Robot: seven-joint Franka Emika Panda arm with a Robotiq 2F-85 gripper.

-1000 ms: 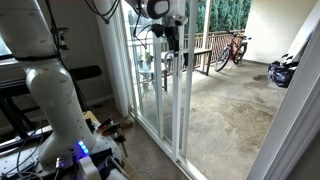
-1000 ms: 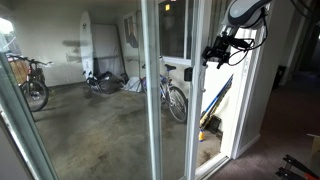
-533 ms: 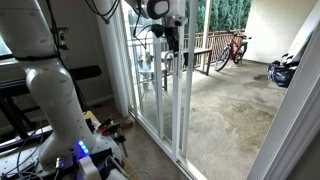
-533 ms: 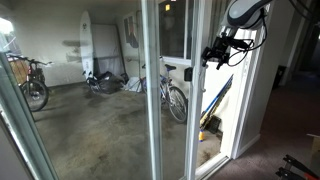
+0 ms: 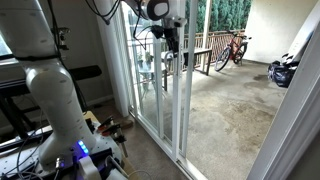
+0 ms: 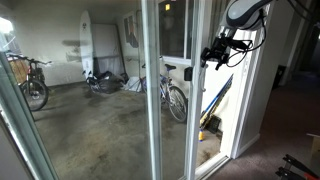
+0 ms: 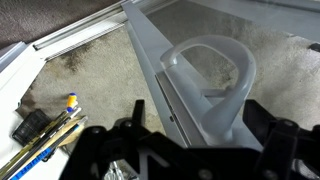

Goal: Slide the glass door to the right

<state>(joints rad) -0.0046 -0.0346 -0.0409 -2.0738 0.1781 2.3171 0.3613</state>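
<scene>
We see the tool (image 6: 213,52) high up against the white edge stile of the glass door (image 6: 196,110) — a tall clear panel between room and patio, with a bicycle (image 6: 173,97) behind it. In the wrist view its fingers (image 7: 275,128) sit spread either side of the white loop handle (image 7: 215,75) — not pinching it.

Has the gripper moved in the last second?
No. In both exterior views the gripper sits at the same spot against the glass door's white stile.
</scene>
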